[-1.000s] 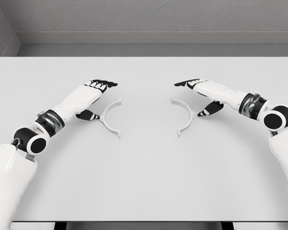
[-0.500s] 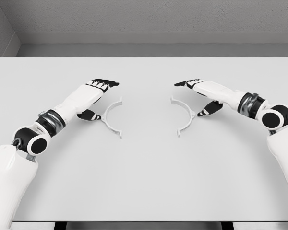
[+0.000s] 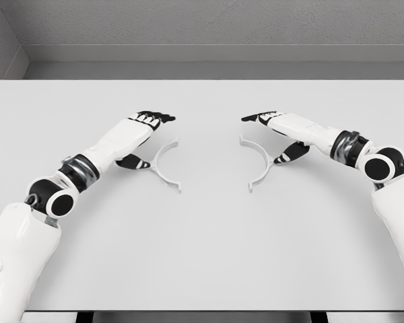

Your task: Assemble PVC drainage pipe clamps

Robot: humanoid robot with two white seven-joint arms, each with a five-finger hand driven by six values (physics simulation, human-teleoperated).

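The left robot hand (image 3: 140,138) reaches in from the lower left, palm down over the table (image 3: 202,256), its dark-tipped fingers (image 3: 158,118) stretched nearly straight toward the far right and its thumb (image 3: 132,161) angled low toward the table. It holds nothing. The thumb tip lies just beside the left clamp half (image 3: 165,164), at the near-left part of the arc; whether it touches cannot be told.

The right robot hand (image 3: 279,134) comes in from the right in a mirrored pose, fingers (image 3: 256,118) extended toward the left and thumb (image 3: 287,156) pointing down and left. It too is spread and empty. Its thumb tip sits right beside the outer curve of the right clamp half (image 3: 261,160); contact cannot be judged.

There are two clamp halves, both thin white half-rings lying flat on the table, each with a small flange at either end. The left one bulges toward the left with its open side facing right; the right one bulges toward the right with its open side facing left. The two stand apart, their openings facing each other across a bare strip of table near its middle.

There are two robot hands and two white arms with dark joint bands. Beyond the far edge of the table stands a grey wall (image 3: 202,27).
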